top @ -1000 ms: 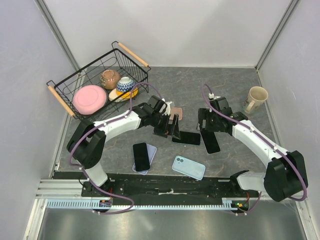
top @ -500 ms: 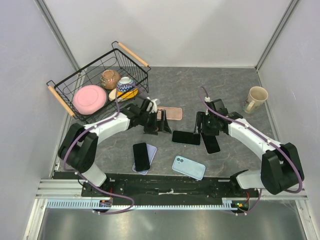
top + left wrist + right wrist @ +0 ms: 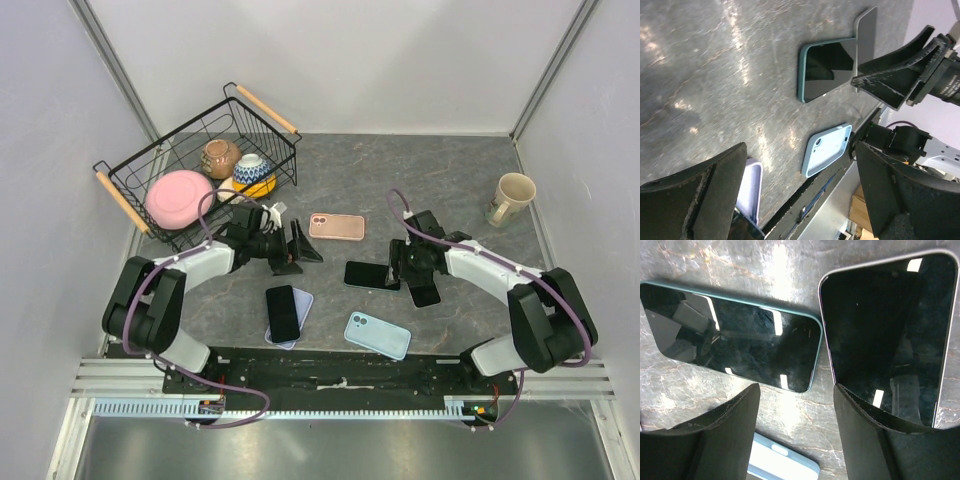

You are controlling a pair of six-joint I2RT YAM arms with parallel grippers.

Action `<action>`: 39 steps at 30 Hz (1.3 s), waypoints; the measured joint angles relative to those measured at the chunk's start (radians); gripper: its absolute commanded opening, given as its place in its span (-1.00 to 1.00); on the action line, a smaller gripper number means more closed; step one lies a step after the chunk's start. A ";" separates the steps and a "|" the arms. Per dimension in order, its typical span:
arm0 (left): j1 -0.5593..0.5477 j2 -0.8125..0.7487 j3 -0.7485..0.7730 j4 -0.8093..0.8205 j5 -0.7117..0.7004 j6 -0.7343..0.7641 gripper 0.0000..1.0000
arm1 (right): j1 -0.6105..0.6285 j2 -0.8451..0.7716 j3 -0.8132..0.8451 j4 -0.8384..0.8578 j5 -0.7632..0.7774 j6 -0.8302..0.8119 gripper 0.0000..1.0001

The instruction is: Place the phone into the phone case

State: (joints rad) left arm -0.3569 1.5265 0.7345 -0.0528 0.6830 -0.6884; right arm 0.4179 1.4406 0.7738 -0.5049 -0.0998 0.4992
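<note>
The left gripper (image 3: 297,250) was open wide and held nothing, left of the table's (image 3: 450,180) middle. The right gripper (image 3: 796,390) was half open, low over a silver-edged phone (image 3: 885,330) and a teal-edged phone (image 3: 735,335). The light blue phone case (image 3: 377,335) lay by the near edge

blue case (image 3: 782,462) cropped (bottom edge), partly hidden

Grey marbled tabletop (image 3: 440,170), pale lilac walls (image 3: 400,60), metal corner posts (image 3: 554,65)
</note>
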 measured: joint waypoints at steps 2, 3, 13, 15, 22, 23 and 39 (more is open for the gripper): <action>-0.012 0.013 0.008 0.031 0.009 -0.014 0.89 | 0.000 0.002 0.000 0.018 -0.001 0.002 0.36; -0.023 0.026 0.019 0.042 0.009 -0.021 0.89 | 0.001 0.006 0.000 0.026 -0.002 0.003 0.35; -0.207 0.232 0.130 0.135 -0.009 -0.104 0.84 | -0.003 0.027 0.000 0.100 -0.004 0.006 0.30; -0.224 0.259 0.130 0.138 -0.027 -0.116 0.84 | -0.004 0.032 0.000 0.116 -0.001 0.006 0.29; -0.228 0.271 0.130 0.156 -0.053 -0.141 0.82 | -0.005 0.056 0.000 0.187 -0.002 0.011 0.22; -0.228 0.271 0.130 0.160 -0.055 -0.142 0.81 | -0.006 0.060 0.000 0.198 -0.005 0.012 0.20; -0.224 0.324 0.038 0.462 -0.037 -0.256 0.42 | -0.013 0.077 -0.024 0.299 -0.051 0.030 0.01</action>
State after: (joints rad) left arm -0.5812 1.8507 0.7727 0.4088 0.6456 -0.9440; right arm 0.4053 1.5177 0.7498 -0.2058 -0.1505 0.5289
